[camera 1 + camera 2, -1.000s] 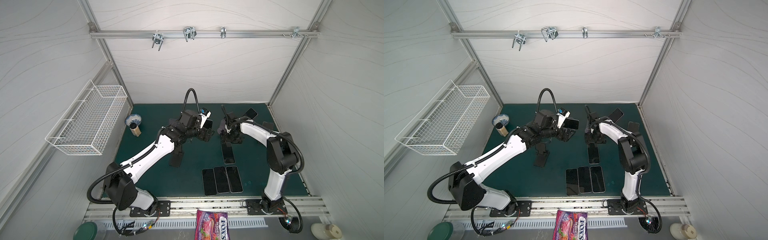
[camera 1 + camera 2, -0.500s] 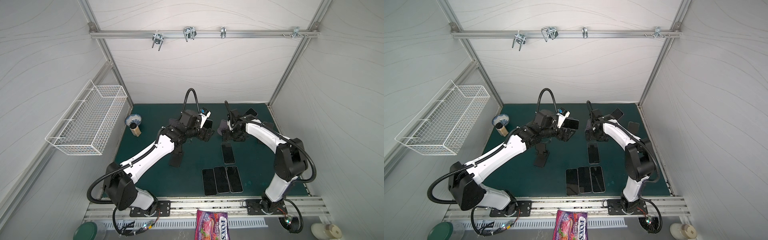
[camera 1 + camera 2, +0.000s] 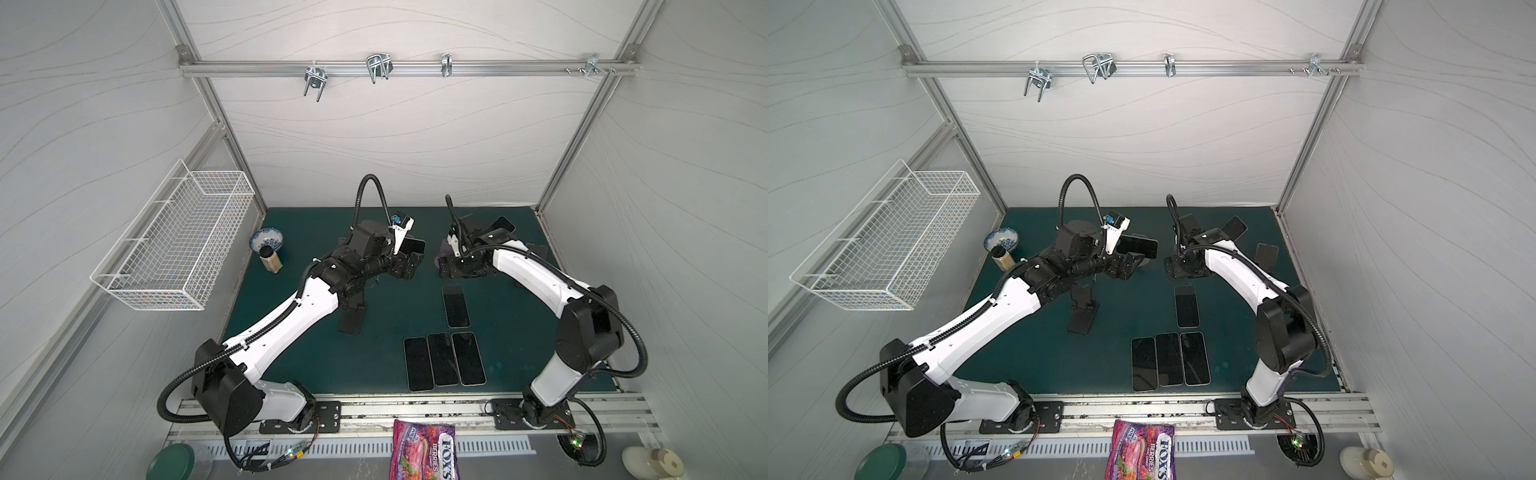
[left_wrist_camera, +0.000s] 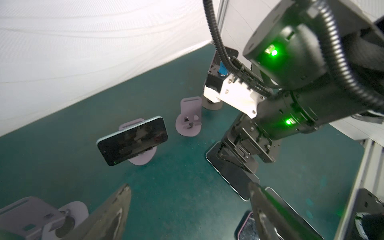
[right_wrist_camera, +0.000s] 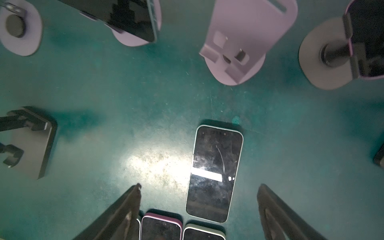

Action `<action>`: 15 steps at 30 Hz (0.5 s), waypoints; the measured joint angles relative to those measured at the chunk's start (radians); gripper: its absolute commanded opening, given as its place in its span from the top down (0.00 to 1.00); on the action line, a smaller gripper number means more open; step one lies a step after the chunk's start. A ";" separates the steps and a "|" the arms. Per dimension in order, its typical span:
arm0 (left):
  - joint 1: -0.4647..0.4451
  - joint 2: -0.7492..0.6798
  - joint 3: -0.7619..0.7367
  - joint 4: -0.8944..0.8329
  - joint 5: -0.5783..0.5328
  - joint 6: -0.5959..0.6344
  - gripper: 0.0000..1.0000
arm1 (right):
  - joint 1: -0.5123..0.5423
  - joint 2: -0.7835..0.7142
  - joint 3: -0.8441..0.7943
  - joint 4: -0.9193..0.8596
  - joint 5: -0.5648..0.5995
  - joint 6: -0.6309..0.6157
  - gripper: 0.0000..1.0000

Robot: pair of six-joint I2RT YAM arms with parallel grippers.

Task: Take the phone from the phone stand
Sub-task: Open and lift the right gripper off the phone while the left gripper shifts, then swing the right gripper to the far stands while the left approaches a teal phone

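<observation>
Green mat [image 3: 353, 374]: 3 phones [image 3: 444, 359] flat in a row at front, lone phone [image 3: 455, 306] just behind. Black stand [image 3: 352, 318] ctr. Bowl [image 3: 266, 240] and jar [image 3: 271, 259] left. Lilac stands [image 4: 188, 122] at rear, poss. four, partly hidden.

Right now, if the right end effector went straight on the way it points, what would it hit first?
Probably the phone lying flat on the green mat. It sits just ahead of the open right end effector, though depth is unclear.

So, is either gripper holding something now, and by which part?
Nothing is held. The left gripper and the right gripper both stand open and empty; the lone phone lies flat on the mat.
</observation>
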 measured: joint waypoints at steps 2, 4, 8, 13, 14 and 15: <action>0.010 -0.006 -0.004 0.008 -0.016 -0.002 0.10 | 0.009 -0.009 0.000 0.019 0.004 -0.007 0.13; 0.026 -0.006 -0.006 0.013 -0.021 -0.008 0.10 | 0.017 -0.018 0.000 0.043 0.005 -0.014 0.14; 0.081 -0.006 -0.013 0.020 -0.028 -0.032 0.10 | 0.031 -0.040 0.000 0.101 0.007 -0.034 0.15; 0.128 -0.007 -0.013 0.024 -0.036 -0.063 0.10 | 0.061 -0.059 0.000 0.157 0.009 -0.067 0.15; 0.130 -0.007 -0.013 0.024 -0.037 -0.064 0.10 | 0.070 -0.060 0.000 0.163 0.010 -0.075 0.15; 0.130 -0.008 -0.013 0.024 -0.039 -0.066 0.10 | 0.080 -0.062 0.000 0.168 0.011 -0.084 0.15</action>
